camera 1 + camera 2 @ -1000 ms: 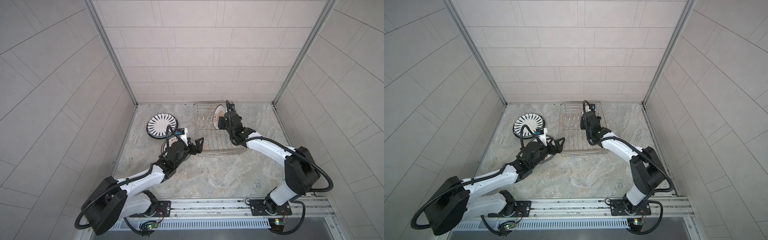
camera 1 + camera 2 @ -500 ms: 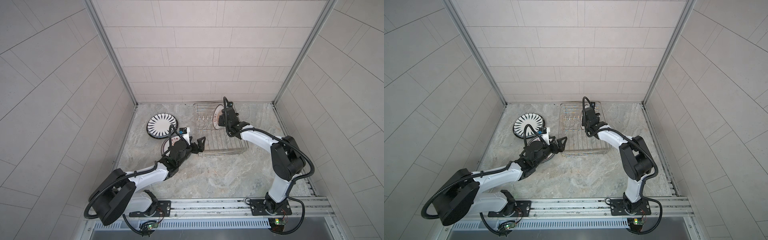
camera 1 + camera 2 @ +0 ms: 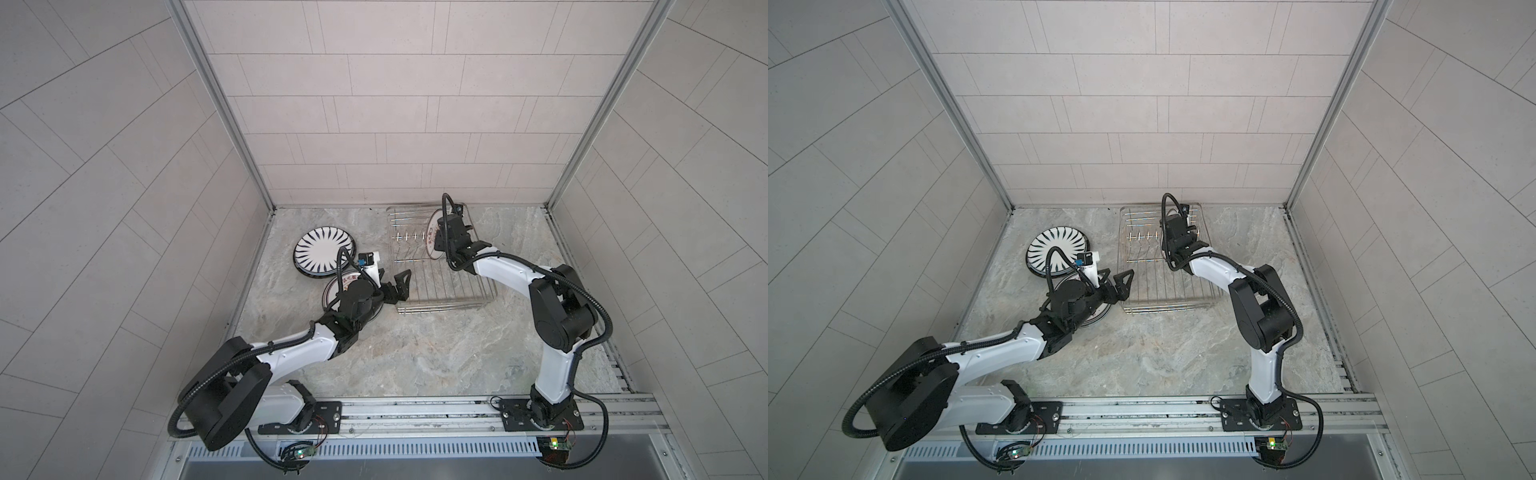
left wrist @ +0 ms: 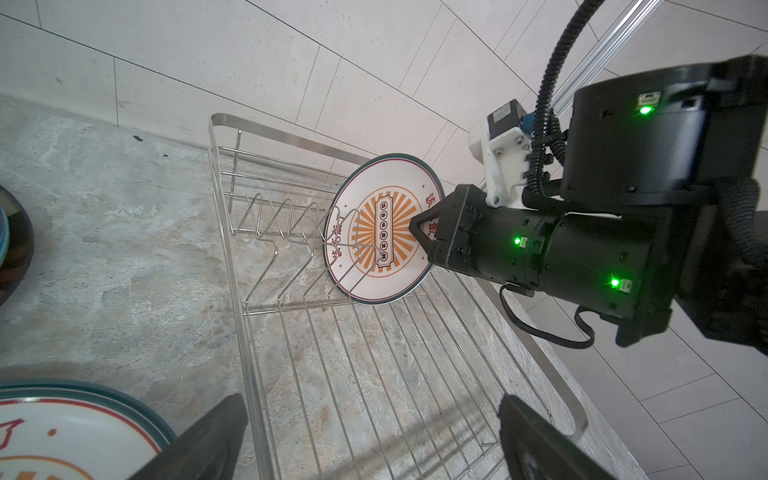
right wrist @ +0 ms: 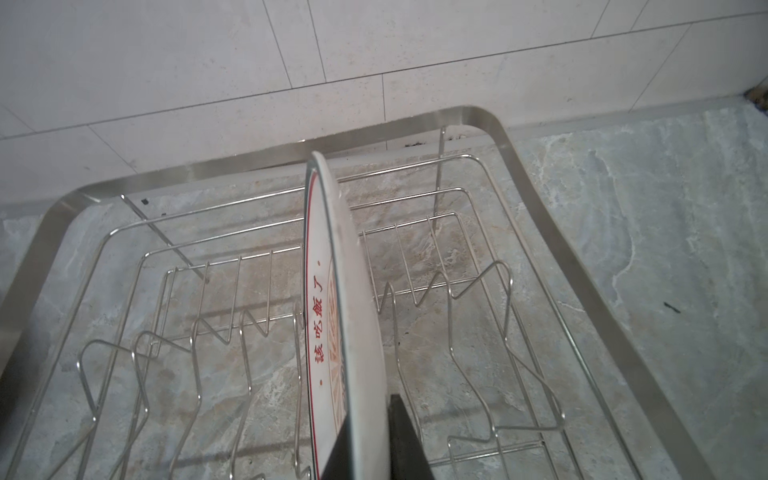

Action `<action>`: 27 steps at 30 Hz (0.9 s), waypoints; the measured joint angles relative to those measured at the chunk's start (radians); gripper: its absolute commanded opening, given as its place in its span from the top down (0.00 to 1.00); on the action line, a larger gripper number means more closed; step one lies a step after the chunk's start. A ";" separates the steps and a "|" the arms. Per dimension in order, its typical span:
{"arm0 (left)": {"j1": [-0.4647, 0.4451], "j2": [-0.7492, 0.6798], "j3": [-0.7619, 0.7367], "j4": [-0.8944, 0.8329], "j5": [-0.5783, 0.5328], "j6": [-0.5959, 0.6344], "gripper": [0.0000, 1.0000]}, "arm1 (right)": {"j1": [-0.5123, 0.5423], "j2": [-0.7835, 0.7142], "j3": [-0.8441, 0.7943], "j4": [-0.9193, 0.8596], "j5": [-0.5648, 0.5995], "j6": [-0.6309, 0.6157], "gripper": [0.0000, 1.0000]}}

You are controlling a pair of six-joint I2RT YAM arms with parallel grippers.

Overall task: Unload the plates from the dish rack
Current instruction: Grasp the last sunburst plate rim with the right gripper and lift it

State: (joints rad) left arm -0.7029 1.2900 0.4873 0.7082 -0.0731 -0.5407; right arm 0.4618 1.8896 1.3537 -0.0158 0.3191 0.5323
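The silver wire dish rack [image 3: 444, 307] [image 3: 1163, 308] [image 4: 282, 137] [image 5: 249, 160] sits at the back of the stone table. One plate with an orange sunburst and red lettering [image 4: 376, 232] [image 5: 345, 316] [image 3: 431, 241] stands upright between its prongs. My right gripper [image 5: 365, 440] [image 4: 419, 228] [image 3: 439, 245] is shut on this plate's rim, one finger on each face. My left gripper [image 4: 374, 440] [image 3: 399, 286] [image 3: 1121, 282] hangs open and holds nothing, over the rack's near left corner. A black-striped plate [image 3: 324, 251] [image 3: 1057, 251] lies flat on the table to the left.
Another plate with a dark rim and a red line [image 4: 62, 436] [image 3: 334, 291] lies flat under my left wrist, beside the striped one. The back wall stands close behind the rack. Bare stone table [image 3: 436, 353] stretches in front of the rack.
My right gripper has closed onto the sunburst plate's rim, and its arm has folded in closer to the rack. My left gripper has edged toward the rack and stayed open.
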 measured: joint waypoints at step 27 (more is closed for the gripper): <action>0.000 -0.055 -0.018 -0.011 -0.040 0.015 0.00 | 0.090 -0.070 0.028 -0.096 0.193 -0.118 0.92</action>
State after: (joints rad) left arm -0.7029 1.2346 0.4694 0.6975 -0.1131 -0.5259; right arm 0.5522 1.8198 1.3819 -0.1120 0.5125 0.4141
